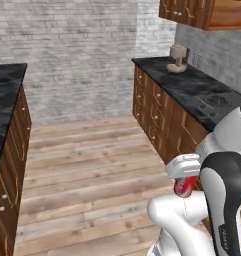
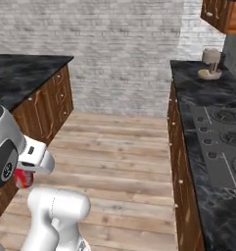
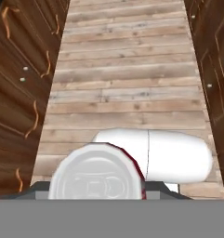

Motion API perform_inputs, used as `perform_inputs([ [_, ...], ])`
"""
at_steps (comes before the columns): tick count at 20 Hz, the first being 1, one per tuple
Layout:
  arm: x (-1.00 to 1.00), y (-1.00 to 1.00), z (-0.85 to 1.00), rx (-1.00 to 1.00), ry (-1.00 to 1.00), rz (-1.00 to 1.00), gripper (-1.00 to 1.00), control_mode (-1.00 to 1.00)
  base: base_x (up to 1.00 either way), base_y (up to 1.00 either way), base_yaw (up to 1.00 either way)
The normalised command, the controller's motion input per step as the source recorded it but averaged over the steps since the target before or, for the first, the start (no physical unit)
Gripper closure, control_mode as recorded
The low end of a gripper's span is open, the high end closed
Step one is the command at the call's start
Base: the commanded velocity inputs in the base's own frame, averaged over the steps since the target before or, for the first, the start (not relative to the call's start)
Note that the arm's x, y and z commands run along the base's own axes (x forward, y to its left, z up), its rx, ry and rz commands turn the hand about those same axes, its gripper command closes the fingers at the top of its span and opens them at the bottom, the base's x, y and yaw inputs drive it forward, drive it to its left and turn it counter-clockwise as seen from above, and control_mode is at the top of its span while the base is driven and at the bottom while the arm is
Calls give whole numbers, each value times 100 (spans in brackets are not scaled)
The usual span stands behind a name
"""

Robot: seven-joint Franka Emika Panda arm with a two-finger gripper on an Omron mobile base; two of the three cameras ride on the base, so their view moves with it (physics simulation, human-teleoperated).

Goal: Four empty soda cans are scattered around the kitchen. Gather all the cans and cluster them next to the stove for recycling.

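Soda can (image 1: 184, 185) pinched in gripper (image 1: 184, 172), above floor (image 1: 92, 165).
Arm folded low between cabinets; can's long axis runs along the fingers, silvery top facing the hand camera.

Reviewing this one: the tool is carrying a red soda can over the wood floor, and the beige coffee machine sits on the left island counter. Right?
Not quite. The tool does carry the red soda can, but the beige coffee machine stands on the right-hand counter, beyond the stove. The left base view shows it.
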Motion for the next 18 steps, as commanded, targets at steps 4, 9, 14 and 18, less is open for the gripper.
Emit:
perform_inputs([
  [4, 0, 0, 0, 0, 0, 0, 100, 100, 100, -7, -7],
  [9, 0, 0, 0, 0, 0, 0, 100, 100, 97, -4, -5],
  [14, 0, 0, 0, 0, 0, 0, 100, 100, 100, -7, -7],
  [18, 0, 0, 0, 0, 0, 0, 100, 100, 100, -9, -10],
])
